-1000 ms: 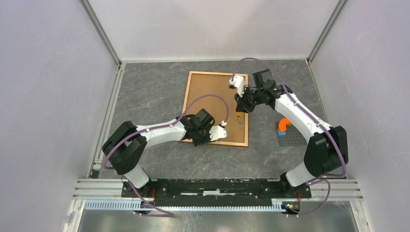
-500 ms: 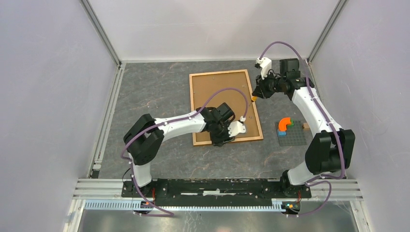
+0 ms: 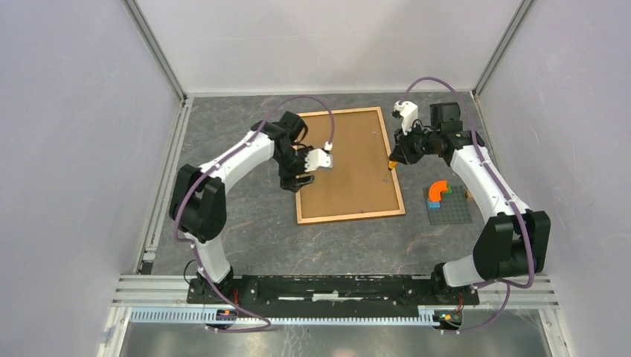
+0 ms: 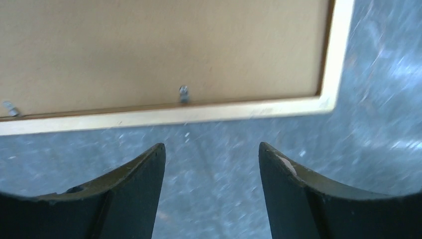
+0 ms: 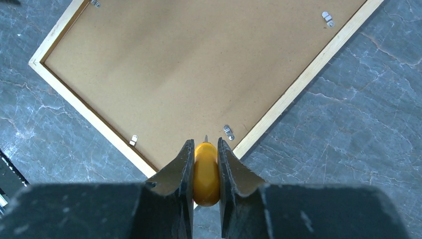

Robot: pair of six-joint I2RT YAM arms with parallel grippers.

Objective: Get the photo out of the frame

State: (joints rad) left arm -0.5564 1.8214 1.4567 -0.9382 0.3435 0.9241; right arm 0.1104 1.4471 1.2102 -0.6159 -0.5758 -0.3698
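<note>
While hovering over the bare surface just beside the left side of the frame, spreads the left end effector wide, with nothing between its fingers. Looks down, from the left wrist, on pale moulding and a small metal clip at the rim of the back panel.

Lies flat and back up in the middle of the surface, nearer the far edge than the near one, slightly askew to both. Shows only plain brown fibreboard upward, bordered by narrow orange-brown wood. Cannot tell where the photo is.

Grips an orange-handled tool in the right end effector, fingers closed snug on the handle. Points a thin metal tip down by the frame's right side, about midway along it, just beside a second metal clip and just inside the moulding. Cannot tell whether tip and board touch.

Near the right edge of the surface, apart from the frame: grey baseplate with an orange curved block on it.
</note>
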